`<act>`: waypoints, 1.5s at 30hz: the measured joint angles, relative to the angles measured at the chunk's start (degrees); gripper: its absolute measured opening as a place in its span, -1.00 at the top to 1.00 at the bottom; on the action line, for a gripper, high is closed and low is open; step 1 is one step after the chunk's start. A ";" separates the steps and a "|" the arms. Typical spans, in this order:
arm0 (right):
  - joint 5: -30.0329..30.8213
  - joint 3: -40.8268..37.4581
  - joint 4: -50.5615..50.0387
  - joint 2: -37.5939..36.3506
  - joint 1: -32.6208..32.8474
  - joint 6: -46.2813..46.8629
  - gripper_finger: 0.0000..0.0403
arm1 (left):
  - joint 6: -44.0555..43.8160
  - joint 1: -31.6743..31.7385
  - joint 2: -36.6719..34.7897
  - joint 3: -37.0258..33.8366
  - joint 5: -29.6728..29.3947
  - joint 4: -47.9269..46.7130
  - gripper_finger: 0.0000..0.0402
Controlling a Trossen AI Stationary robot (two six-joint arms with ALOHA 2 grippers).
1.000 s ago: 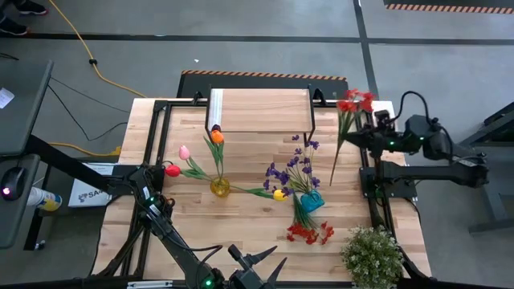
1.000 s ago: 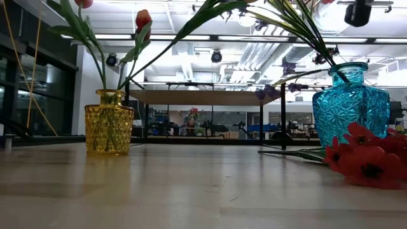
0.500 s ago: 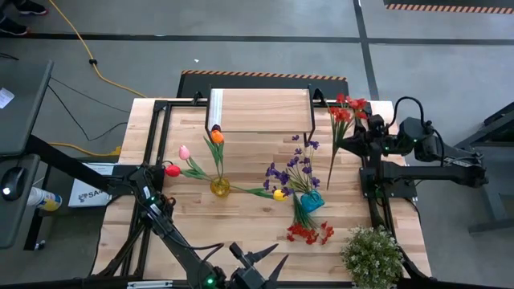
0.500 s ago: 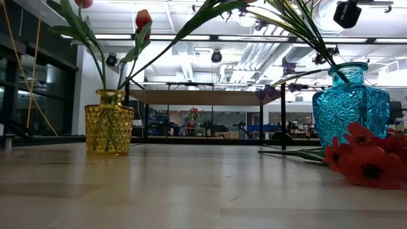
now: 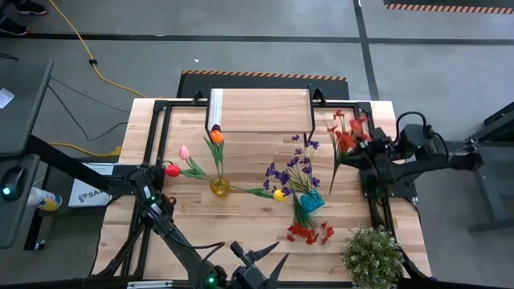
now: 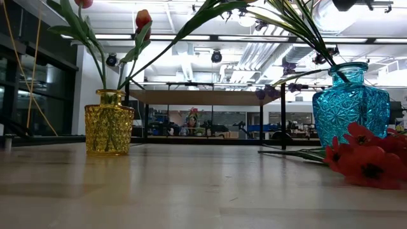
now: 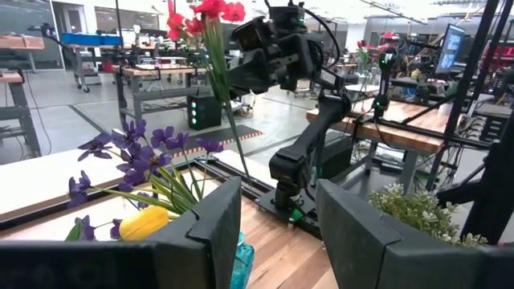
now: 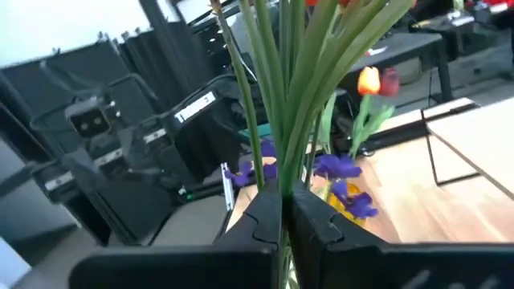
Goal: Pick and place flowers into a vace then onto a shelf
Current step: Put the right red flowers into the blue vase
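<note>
Currently mid-transfer: right pincer (image 5: 363, 144) clamped on red spray (image 5: 344, 132) stems, held above the bench's right edge. Next: carry to blue vase (image 5: 312, 200), tip stems down into its neck. Left pincer (image 5: 259, 265) parked, half apart.

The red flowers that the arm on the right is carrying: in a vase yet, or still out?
Out. The right gripper is shut on the red flowers, holding them in the air, apart from the blue vase.
</note>
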 joint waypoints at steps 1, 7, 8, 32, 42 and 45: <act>1.09 0.00 0.60 0.46 1.31 -1.02 0.99 | 0.00 0.19 0.01 0.00 0.01 0.00 0.03; 6.17 0.00 4.72 5.54 8.66 -5.82 0.94 | 0.00 0.28 0.02 -0.02 -0.01 0.07 0.03; 7.11 0.00 4.83 6.53 9.65 -6.58 0.94 | 0.00 0.23 0.00 0.00 -0.01 0.09 0.03; 29.23 -0.02 0.83 13.06 23.87 -10.85 0.95 | -1.12 0.22 0.00 0.00 0.00 0.09 0.03; 31.89 -0.02 3.01 17.49 25.05 -11.23 0.96 | -1.03 0.22 0.00 0.00 -0.01 0.09 0.03; 33.29 -0.02 3.02 18.74 25.05 -11.29 0.96 | -1.03 0.22 0.00 -0.01 -0.01 0.09 0.03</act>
